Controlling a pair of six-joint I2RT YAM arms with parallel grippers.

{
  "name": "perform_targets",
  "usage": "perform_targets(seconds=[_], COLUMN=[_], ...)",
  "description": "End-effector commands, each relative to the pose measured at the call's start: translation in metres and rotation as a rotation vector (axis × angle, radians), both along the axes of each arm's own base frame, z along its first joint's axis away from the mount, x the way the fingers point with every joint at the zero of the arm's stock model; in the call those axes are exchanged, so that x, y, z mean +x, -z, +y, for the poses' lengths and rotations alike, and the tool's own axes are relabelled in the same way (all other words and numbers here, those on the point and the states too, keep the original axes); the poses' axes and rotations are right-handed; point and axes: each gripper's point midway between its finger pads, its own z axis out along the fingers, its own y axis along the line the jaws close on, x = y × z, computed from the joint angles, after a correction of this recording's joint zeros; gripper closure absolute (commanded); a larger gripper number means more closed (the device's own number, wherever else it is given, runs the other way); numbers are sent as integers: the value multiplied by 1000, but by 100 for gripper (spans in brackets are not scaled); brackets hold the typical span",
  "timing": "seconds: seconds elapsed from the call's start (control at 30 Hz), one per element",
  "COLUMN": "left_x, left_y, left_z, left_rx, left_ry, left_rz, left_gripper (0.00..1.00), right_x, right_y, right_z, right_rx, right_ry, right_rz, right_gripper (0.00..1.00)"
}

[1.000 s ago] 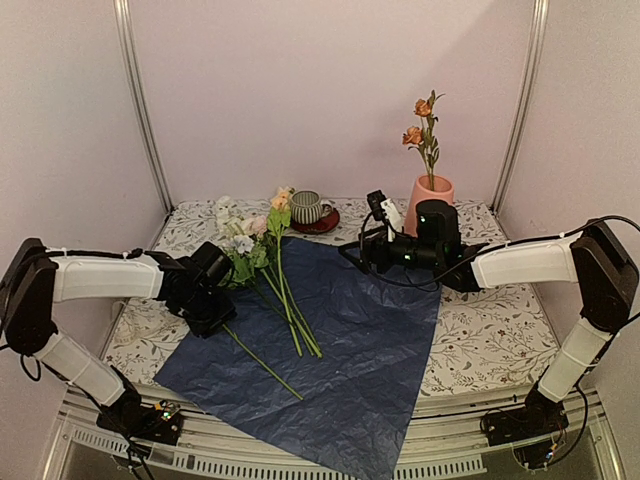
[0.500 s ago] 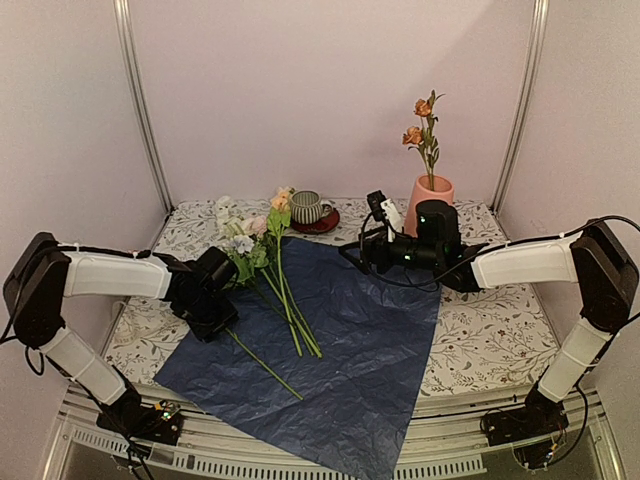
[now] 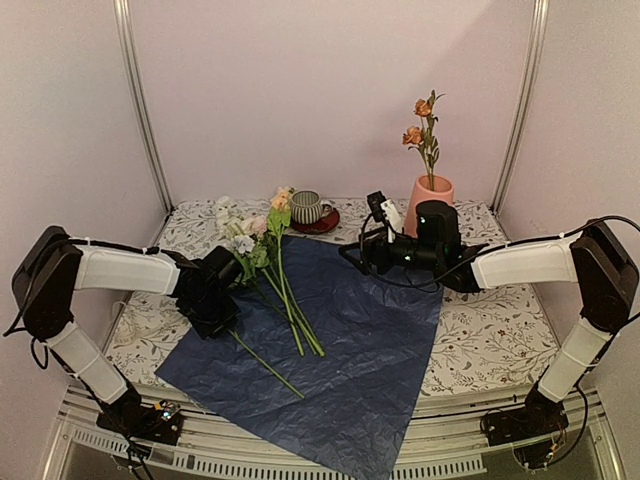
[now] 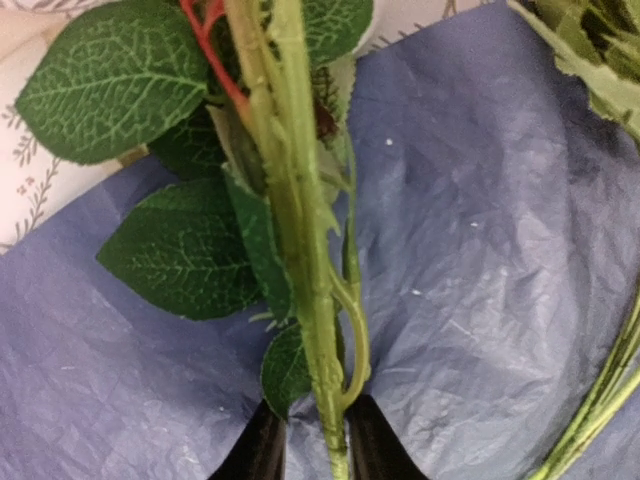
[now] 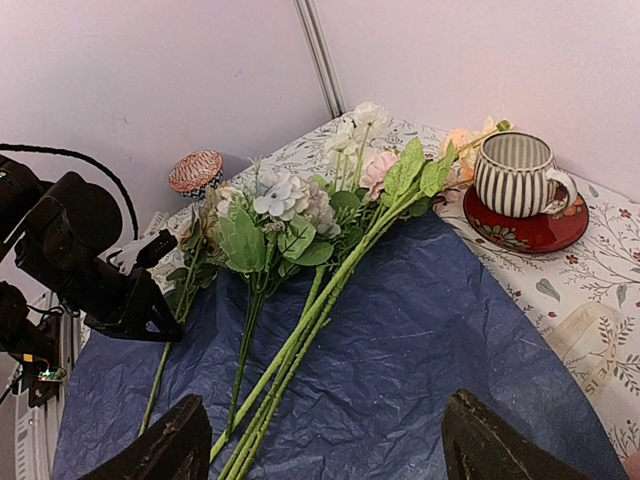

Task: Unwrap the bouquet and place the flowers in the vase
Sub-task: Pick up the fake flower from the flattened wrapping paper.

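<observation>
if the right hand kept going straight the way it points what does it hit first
Probably the wall beyond the flowers lying on the blue paper; the open right hand points nearly level, above them. Depth is unclear, so it may graze the flowers first.

left hand (image 4: 318,452) low, nearly closed | right hand (image 5: 335,445) raised, wide open
</observation>
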Motion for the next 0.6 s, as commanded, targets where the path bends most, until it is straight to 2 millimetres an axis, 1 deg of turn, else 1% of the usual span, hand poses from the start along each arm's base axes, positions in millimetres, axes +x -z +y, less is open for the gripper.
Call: perform_targets(seconds=[0.0, 0.03, 0.2, 0.27, 0.47, 0.57], left_x=[-7, -7, -4, -3, 0, 10], left_y=[6, 3, -23, -33, -60, -81], left_z=[5, 8, 21, 23, 37, 34], left_rx=[41, 53, 95, 97, 157, 165], left_ry=[-13, -23, -67, -72, -93, -40], left_rz=[41, 38, -12, -35, -84, -152], left_gripper=[84, 88, 94, 99, 100, 100], right_x=[-7, -7, -7, -7, -7, -8], right_y=[2, 1, 1, 1, 0, -4], right_z=[0, 0, 1, 1, 1, 1], right_rx=[-4, -3, 0, -1, 3, 10], right_ry=[-18, -17, -21, -20, -21, -26], right_rz=[-6, -6, -8, -7, -8, -9], right_gripper=[19, 19, 19, 19, 19, 19])
